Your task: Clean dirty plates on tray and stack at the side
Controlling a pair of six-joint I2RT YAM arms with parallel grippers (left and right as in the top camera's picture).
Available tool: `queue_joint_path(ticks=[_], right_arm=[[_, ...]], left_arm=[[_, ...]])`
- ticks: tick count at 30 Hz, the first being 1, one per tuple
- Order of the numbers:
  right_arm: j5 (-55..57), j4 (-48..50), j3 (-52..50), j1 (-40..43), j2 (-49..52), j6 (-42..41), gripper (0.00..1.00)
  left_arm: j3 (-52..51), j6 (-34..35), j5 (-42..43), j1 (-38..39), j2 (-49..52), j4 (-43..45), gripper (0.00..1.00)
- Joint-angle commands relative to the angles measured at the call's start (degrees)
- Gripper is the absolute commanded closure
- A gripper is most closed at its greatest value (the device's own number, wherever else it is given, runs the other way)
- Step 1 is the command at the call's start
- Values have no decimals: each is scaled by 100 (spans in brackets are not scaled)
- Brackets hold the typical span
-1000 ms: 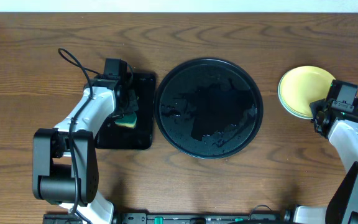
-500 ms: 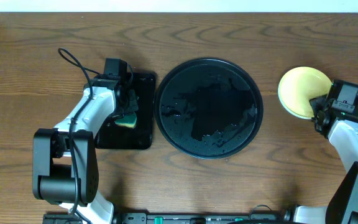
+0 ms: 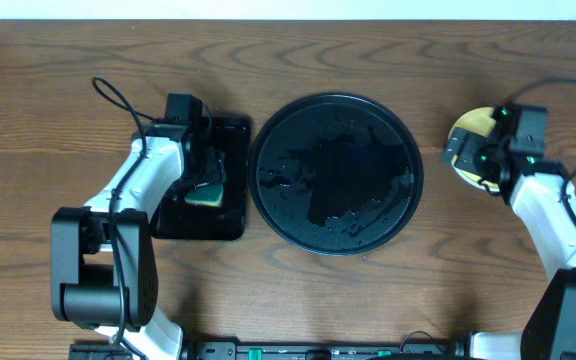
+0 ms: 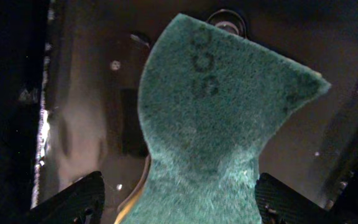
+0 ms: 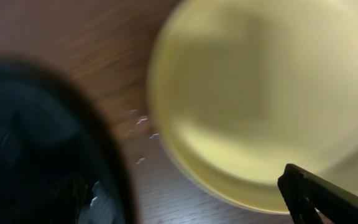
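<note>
Your left gripper (image 4: 179, 208) hangs over the small tray (image 3: 230, 215) with its jaws wide. The sponge (image 4: 222, 124) lies between the fingers (image 4: 73, 199), just released, parked where I'd judge it drips into that tray, not onto the table (image 3: 68, 60). The round tray (image 3: 368, 140) holds only water, no plates. The yellow plate (image 5: 253, 106) sits on the table to its right, beneath your right gripper (image 3: 473, 158) — those jaws are apart.

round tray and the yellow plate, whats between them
Just bare tabletop in the overhead view; the right wrist view shows a few glinting specks there.
</note>
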State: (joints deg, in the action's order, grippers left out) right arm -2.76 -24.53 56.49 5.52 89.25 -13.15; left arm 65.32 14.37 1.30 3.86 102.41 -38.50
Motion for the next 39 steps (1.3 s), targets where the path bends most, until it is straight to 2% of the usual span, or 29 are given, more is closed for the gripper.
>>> queue_joint_path(ticks=[1,6,13,18,22,28,32,39], right_arm=[[-4,-507,505,-313,-129,960,1],[-31,-1049,660,-514,-409,817,1],[-46,-1709,654,-518,-1147,841,1],[-31,-1939,415,-525,-1917,901,1],[-24,-1552,-321,-562,-2949,1025,1],[-4,-1292,-1287,-557,-4319,1025,1],[-9,-1436,-1622,-557,-4649,1025,1],[-9,-2420,-1692,-557,-4651,1025,1]], left_arm=[[350,72,-50,-37,-409,-295,21],[348,72,-48,-37,-1086,-1069,21],[74,70,-24,-24,-2085,-1257,21],[-612,26,-24,-24,-3082,-1069,21],[-1513,-190,245,-26,-4258,-511,21],[-2350,-37,201,-26,-5794,-168,21],[-2380,-37,205,-26,-6164,-170,20],[-2380,-37,205,-26,-6179,-170,20]])
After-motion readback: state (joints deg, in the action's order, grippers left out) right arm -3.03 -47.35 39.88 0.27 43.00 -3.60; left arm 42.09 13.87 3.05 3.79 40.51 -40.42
